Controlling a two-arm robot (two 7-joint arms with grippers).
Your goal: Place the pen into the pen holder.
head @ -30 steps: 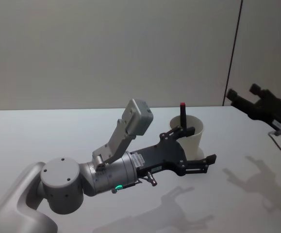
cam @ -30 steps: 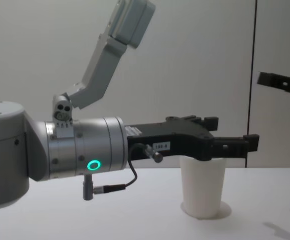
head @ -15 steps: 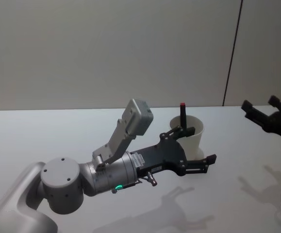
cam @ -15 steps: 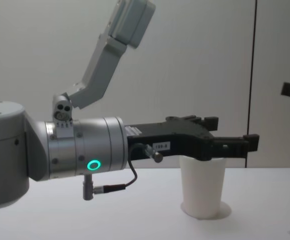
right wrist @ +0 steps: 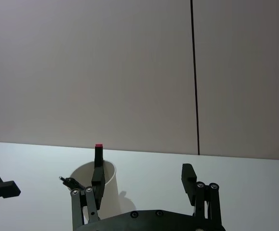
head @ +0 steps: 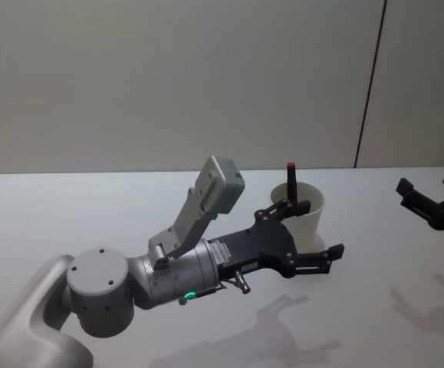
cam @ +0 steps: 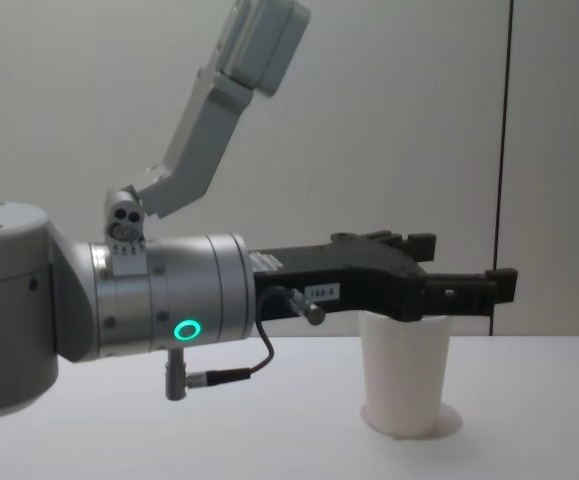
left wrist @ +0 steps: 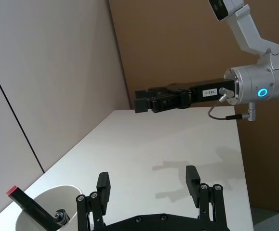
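The setting was a bare robot test bench, indicated by a plain white table (head: 91, 207), unadorned pale wall panels (head: 168, 77) directly behind the table, and a brown cardboard sheet (left wrist: 187, 43) standing at the table's edge.

Left arm (head: 99, 307): reaches forward from near left, forearm level, green ring light lit on wrist.
Left gripper (head: 314, 238): fingers spread wide, nothing between them, held above table level mid-scene.
Right arm: at far right edge, raised off table.
Right gripper (head: 434, 195): fingers apart, empty, well apart from left gripper.
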